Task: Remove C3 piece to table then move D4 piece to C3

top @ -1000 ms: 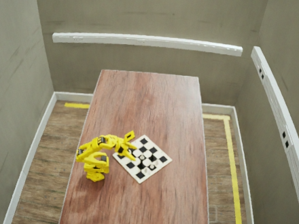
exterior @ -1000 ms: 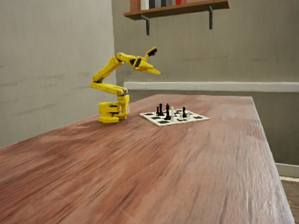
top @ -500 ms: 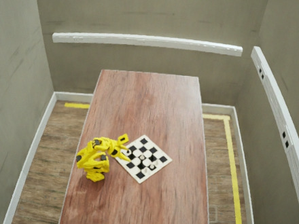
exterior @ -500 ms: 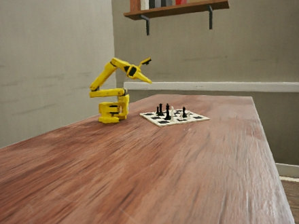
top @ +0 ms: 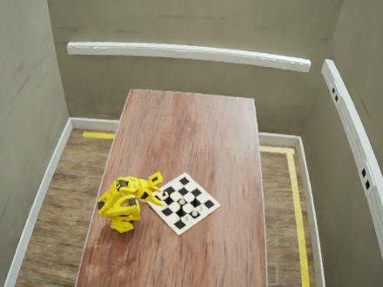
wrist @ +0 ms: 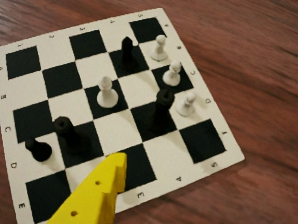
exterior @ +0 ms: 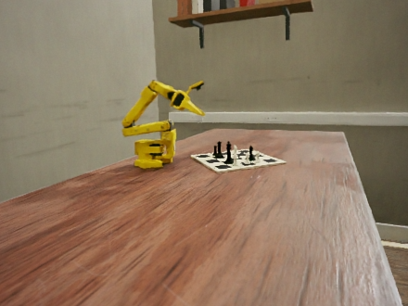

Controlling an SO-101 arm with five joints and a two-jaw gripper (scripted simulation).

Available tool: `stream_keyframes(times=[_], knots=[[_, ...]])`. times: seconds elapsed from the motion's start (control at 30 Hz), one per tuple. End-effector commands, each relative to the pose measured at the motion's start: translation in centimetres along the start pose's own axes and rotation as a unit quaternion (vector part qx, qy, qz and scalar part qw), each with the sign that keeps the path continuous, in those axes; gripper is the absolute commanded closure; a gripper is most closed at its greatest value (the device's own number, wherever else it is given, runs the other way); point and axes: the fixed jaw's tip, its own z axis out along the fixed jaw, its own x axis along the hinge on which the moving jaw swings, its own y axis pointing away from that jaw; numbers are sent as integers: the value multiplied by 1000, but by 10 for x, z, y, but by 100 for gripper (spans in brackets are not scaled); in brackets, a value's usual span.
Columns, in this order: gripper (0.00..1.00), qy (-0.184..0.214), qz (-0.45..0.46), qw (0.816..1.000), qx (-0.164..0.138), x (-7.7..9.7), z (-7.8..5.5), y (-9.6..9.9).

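Note:
A small checkered board (top: 204, 211) (exterior: 271, 160) (wrist: 200, 143) lies on the wooden table (top: 187, 130) (exterior: 232, 232) just in front of the yellow arm. Several black and white pieces stand upright on it: in the wrist view a tall black piece (wrist: 162, 106), a black piece (wrist: 127, 52), two black pieces at the left (wrist: 67, 135) (wrist: 37, 149), and white pawns (wrist: 107, 92) (wrist: 173, 72). Some edge labels are readable letters. My gripper (top: 160, 191) (exterior: 202, 98) hangs open and empty well above the board's near edge. Only its fixed jaw (wrist: 100, 196) shows in the wrist view.
The arm's base (top: 122, 217) (exterior: 153, 155) stands on the table left of the board. Walls with a white rail (top: 187, 52) surround the table. A shelf (exterior: 241, 11) hangs on the back wall.

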Motion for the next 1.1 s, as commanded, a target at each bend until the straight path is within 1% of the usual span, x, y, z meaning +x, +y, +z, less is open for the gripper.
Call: stream_keyframes(times=[0.0,0.6,0.67,0.7,0.77,0.83,0.93,1.0,1.07], knots=[[60,6,4,1000,-4,3,1,1],[60,6,4,1000,-3,3,1,1],[61,14,5,1000,-1,4,2,0],[62,24,8,1000,2,6,2,-1],[66,58,15,998,13,10,4,-5],[66,58,15,998,13,10,4,-5],[75,138,36,989,34,19,8,-13],[82,200,56,977,49,27,10,-20],[89,258,77,961,60,35,11,-26]])
